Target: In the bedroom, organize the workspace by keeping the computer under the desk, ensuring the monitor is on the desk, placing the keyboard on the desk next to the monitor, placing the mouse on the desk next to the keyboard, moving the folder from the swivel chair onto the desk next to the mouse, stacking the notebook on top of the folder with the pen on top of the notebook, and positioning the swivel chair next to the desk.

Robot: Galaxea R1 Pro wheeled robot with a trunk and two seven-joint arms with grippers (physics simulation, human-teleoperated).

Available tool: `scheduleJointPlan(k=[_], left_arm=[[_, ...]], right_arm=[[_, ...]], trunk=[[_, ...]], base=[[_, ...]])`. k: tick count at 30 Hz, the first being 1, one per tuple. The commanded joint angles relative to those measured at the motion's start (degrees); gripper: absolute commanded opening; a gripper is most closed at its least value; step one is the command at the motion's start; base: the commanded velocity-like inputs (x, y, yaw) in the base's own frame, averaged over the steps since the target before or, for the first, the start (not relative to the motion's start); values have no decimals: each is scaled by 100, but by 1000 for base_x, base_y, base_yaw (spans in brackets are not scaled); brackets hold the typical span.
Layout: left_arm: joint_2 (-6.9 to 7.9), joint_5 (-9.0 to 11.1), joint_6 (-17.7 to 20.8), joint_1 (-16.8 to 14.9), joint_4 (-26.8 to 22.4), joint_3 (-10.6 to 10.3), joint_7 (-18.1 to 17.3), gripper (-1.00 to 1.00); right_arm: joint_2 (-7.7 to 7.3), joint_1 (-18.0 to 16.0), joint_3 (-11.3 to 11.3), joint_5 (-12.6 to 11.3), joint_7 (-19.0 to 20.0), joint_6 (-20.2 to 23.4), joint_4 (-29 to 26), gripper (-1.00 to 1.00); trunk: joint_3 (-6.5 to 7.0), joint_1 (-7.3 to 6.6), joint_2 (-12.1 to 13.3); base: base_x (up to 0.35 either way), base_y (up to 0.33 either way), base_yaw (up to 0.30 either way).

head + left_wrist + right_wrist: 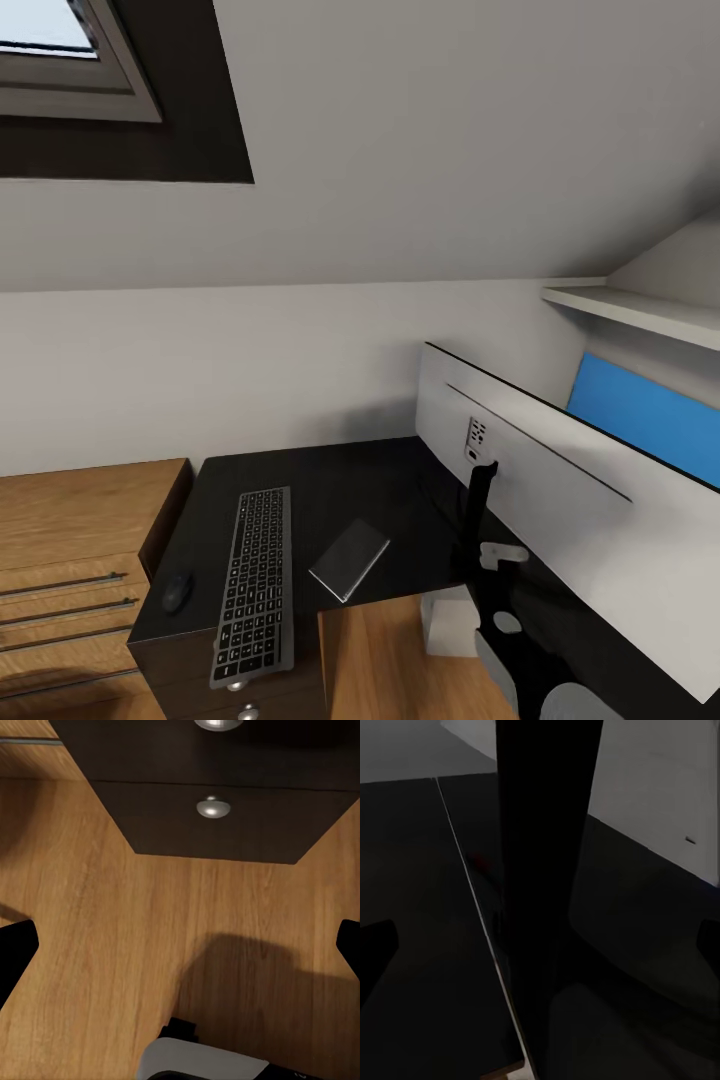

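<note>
Black desktop fills the lower half of my head view: the desk (390,480) carries the keyboard (255,585) lying lengthwise, the mouse (177,591) just beside it near the desk edge, and the dark notebook (349,558) on the keyboard's other side. The monitor (560,510) stands on the desk with its white back toward me on its curved black stand (478,510).

My right gripper (540,945) points at that stand from close by, fingertips spread wide and holding nothing. My left gripper (180,945) hangs over the wooden floor (112,945) in front of the black drawers (214,817), also spread and holding nothing.

I judge the main risk to be my right arm: any careless move could knock the stand and tip or slide the monitor toward the notebook.
</note>
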Motion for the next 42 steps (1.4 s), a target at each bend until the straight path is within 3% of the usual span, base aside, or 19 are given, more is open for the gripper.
scheduleJointPlan(k=[1, 2, 6, 14, 19, 25, 36, 42], left_arm=[[1, 39, -18, -4, 2, -50, 32, 100], [1, 38, -18, -4, 2, -51, 32, 100], [1, 40, -19, -4, 1, -51, 32, 100], [1, 37, -18, -5, 0, -52, 32, 100], [1, 36, -20, -4, -1, -52, 32, 100], [1, 34, -20, -5, 2, -52, 32, 100], [1, 36, -20, -4, 1, -52, 32, 100], [1, 36, -19, -2, 2, -52, 32, 100]], right_arm=[[-6, -28, 47, -60, -33, -112, 43, 100], [-8, -51, 40, -60, -33, -329, 95, 100], [-16, -72, 37, -64, -60, -517, 208, 100], [-12, -201, 36, -68, -172, -551, 386, 100], [8, -520, 36, -78, -194, -343, 731, 100], [-5, -804, 36, -84, -194, 254, 884, 100], [-11, -1076, 36, -89, -192, 824, 911, 100], [-17, -1146, 36, -91, -192, 927, 917, 100]], trunk=[[-11, 2, -10], [-11, 2, -10], [-11, 2, -10], [-11, 2, -10], [-11, 2, -10], [-11, 2, -10], [-11, 2, -10], [-11, 2, -10]], base=[[0, 0, 0], [0, 0, 0], [0, 0, 0], [0, 0, 0], [0, 0, 0], [0, 0, 0], [0, 0, 0], [0, 0, 0]])
